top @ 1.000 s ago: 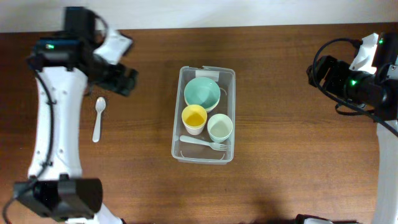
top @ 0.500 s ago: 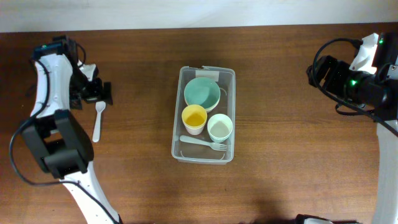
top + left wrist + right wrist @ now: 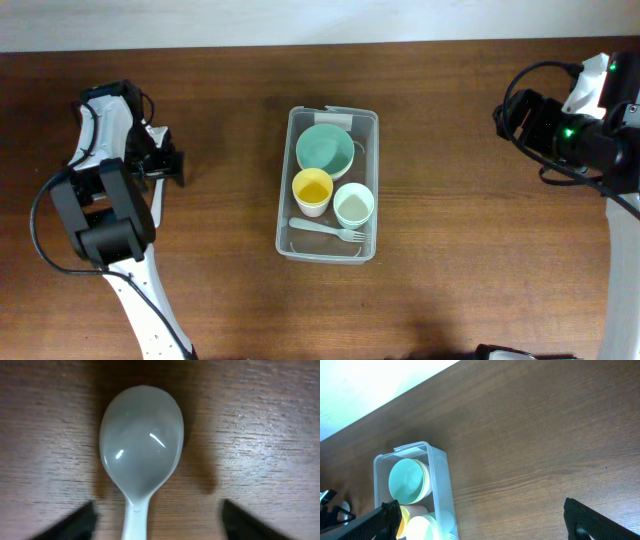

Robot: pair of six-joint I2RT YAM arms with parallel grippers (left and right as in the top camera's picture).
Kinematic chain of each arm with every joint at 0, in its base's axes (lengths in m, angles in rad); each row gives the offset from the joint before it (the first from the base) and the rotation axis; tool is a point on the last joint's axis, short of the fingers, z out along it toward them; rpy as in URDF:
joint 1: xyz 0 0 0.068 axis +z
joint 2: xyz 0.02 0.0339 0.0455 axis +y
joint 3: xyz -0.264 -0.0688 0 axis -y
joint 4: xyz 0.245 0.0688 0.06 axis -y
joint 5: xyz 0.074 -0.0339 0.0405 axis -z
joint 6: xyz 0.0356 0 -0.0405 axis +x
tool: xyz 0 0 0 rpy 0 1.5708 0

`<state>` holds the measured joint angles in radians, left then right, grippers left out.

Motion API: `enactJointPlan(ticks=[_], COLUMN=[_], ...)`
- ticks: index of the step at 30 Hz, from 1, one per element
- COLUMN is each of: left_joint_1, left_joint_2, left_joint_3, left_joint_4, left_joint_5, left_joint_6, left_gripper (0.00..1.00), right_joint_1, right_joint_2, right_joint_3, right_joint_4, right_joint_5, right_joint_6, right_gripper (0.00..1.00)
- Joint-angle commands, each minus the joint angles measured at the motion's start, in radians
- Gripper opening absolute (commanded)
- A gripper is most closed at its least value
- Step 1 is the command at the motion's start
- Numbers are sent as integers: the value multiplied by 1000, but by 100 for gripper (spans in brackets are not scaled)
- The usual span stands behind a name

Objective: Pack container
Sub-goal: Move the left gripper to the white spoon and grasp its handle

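Note:
The container (image 3: 284, 190), a clear tub, stands mid-table holding a teal bowl (image 3: 325, 150), a yellow cup (image 3: 312, 190), a pale green cup (image 3: 353, 205) and a white fork (image 3: 325, 230). A white spoon (image 3: 141, 452) lies on the wood at the left, bowl facing up. My left gripper (image 3: 160, 525) hangs low over it, open, one finger (image 3: 70, 525) on each side of the handle and touching neither side. In the overhead view the left gripper (image 3: 165, 165) covers the spoon's bowl end. My right gripper (image 3: 490, 522) is open and empty, high at the right, looking at the container (image 3: 437, 490).
Bare brown wood surrounds the tub on every side. A pale wall edge runs along the table's far side (image 3: 320, 20). The left arm's white links (image 3: 110, 230) lie along the left edge, and the right arm (image 3: 580, 135) sits at the far right.
The left arm swung down from the back left onto the spoon, and its jaws have narrowed around the handle. The right arm and the tub's contents have not moved.

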<state>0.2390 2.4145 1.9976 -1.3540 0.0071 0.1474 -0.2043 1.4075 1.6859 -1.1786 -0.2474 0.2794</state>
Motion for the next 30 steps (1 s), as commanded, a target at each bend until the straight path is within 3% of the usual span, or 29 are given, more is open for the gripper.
enactJointPlan(ticks=[1,6,13,15,22,30], left_joint_1=[7,7,7,7,7,-24], left_joint_2=[9,15,26,26,20,-17], left_joint_3=[-4,-4,-4,-4,31,340], left_joint_4=[8,15,15,15,-35,-286], left_joint_5=[-8,-16,-23,-23,36,148], left_joint_6=[4,4,3,3,-8,29], left_gripper=[64,61,19,1,1,1], right_joint_1=[-6,-6,-6,-6,-6,-6], right_joint_2=[-4,-4,-4,-4,-4,-4], right_joint_3=[10,10,10,10,10,10], right_joint_4=[0,0,0,0,0,0], right_joint_5=[9,9,9,9,9,9], right_joint_6=[-10,-10,-10,-10,-10,-10], right_gripper=[99,99,99,99,99,99])
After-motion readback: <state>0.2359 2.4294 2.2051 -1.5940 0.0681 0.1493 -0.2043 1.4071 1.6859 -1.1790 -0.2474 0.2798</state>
